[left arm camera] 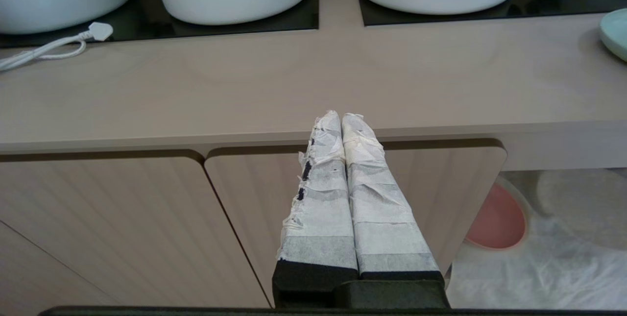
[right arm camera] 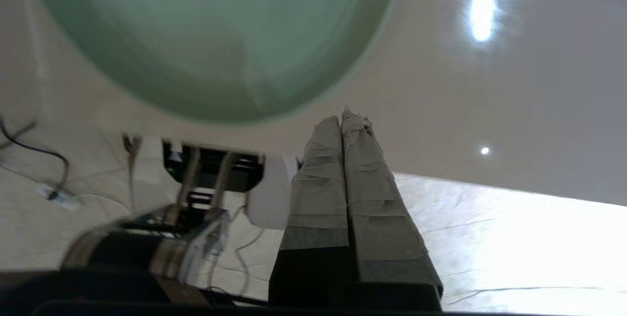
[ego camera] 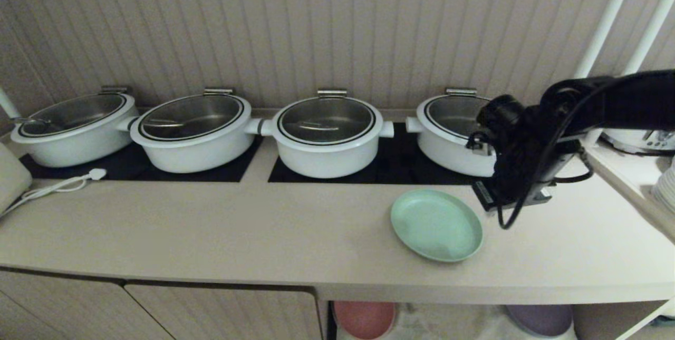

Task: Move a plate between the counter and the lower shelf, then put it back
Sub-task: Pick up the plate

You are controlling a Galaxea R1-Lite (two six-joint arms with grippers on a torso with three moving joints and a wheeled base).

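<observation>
On the counter (ego camera: 295,234) the plate (ego camera: 436,225) lies flat, rim up; right pincer (right arm camera: 345,119) pressed together.

The right arm (ego camera: 596,103) enters the head view from 3 o'clock and reaches toward the centre, its wrist bent downward. The right gripper (right arm camera: 347,119) has its two tape-wrapped fingers (right arm camera: 321,159) pressed together, holding nothing. The left gripper (left arm camera: 341,121) points straight ahead toward 12 o'clock in its wrist view, its wrapped fingers (left arm camera: 321,179) also pressed together and empty.
</observation>
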